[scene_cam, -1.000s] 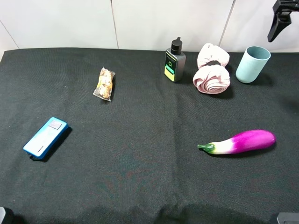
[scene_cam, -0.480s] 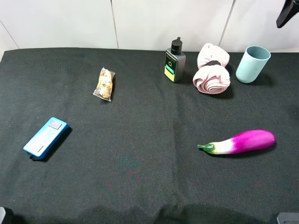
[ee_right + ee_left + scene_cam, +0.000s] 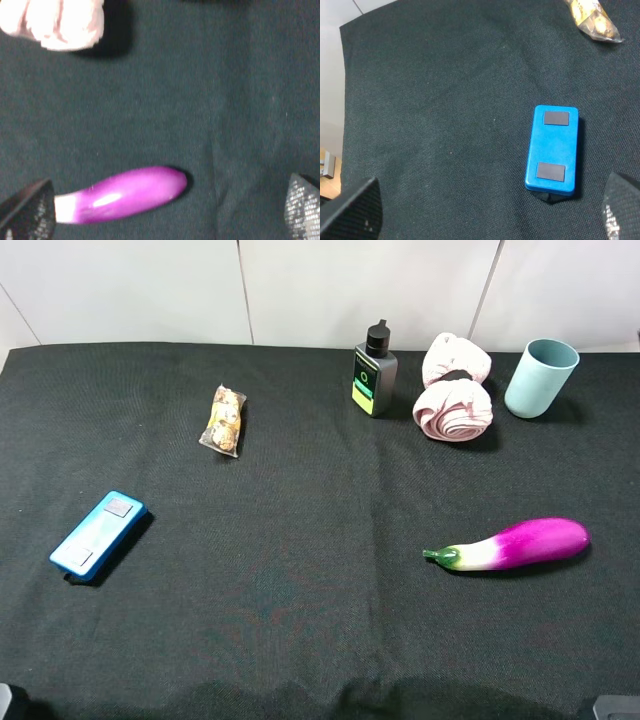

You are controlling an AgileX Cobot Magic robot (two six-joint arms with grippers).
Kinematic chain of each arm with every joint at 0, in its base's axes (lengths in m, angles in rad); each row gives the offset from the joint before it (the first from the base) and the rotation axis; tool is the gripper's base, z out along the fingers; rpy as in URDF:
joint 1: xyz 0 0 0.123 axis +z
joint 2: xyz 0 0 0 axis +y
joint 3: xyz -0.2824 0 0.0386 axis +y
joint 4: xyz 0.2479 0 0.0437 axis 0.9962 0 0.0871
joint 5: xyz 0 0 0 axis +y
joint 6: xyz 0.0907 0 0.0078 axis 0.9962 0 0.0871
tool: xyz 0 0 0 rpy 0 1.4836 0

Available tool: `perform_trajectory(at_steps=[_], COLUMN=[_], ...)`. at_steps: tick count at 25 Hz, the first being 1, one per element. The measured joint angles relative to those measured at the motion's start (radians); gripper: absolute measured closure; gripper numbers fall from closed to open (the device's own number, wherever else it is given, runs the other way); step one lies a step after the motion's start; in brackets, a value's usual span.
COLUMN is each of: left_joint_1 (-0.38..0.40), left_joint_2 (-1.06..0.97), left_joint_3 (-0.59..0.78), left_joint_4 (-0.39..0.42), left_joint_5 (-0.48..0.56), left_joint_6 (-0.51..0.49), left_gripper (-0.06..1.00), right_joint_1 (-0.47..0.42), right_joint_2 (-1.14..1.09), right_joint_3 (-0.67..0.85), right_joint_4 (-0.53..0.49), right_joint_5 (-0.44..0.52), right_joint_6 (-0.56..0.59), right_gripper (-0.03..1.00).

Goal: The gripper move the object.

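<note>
At the far right of the black cloth (image 3: 300,640), the cup (image 3: 541,378) is seen standing upright and untouched, just beside the pink rolled cloth (image 3: 454,390). Over it, the black arm seen a moment ago is now gone from the overhead view, so the move is judged complete or the arm retreating. Both the right gripper (image 3: 160,212), part open and out of the overhead view, and the left gripper (image 3: 485,207), open and facing the blue box (image 3: 553,149) from a distance, are shown empty.

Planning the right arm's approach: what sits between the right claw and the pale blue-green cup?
Nothing visible blocks it. The cup stands alone at the far right; the pink cloth bundle sits beside it, apart. The right claw is moving, part open, out of the overhead view.
</note>
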Motion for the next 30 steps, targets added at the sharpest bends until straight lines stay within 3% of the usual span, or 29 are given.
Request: perform_trajectory(at_steps=[30], left_joint_1=[0.000], left_joint_2=[0.000], left_joint_3=[0.000], left_joint_4=[0.000], left_joint_5=[0.000], left_joint_6=[0.000], left_gripper=[0.01], right_joint_1=[0.000], right_joint_2=[-1.050], right_joint_3=[0.441], right_joint_4=[-0.014], right_joint_5=[-0.019], right_joint_6=[0.031], right_gripper=[0.27])
